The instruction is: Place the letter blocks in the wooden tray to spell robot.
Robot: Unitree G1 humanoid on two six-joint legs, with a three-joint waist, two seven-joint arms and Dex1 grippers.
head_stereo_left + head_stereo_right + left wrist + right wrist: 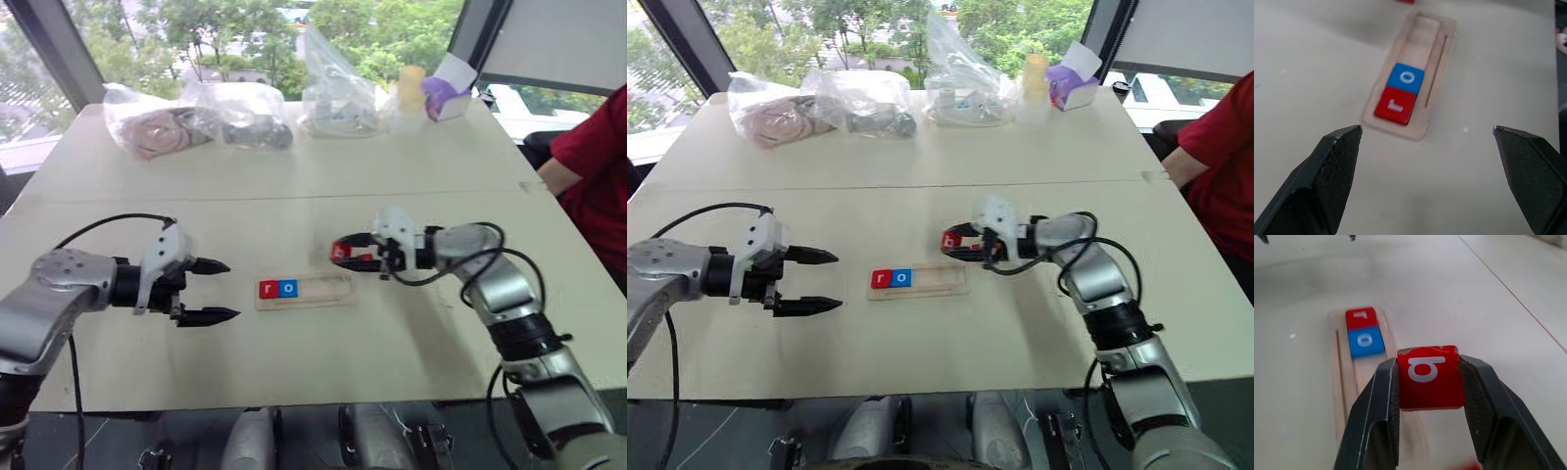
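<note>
- Centre of the head frame, on the pale table: I see the wooden tray lying flat, long side across.
- At its left end sit the red r block and the blue o block, side by side and touching; the rest of the slot is bare.
- My right gripper, just right of and above the tray, is clamped on the red b block.
- My left gripper, left of the tray, has its fingers spread wide, holding nothing.
- Upper frame: plastic bags; right edge: a person's red sleeve.
</note>
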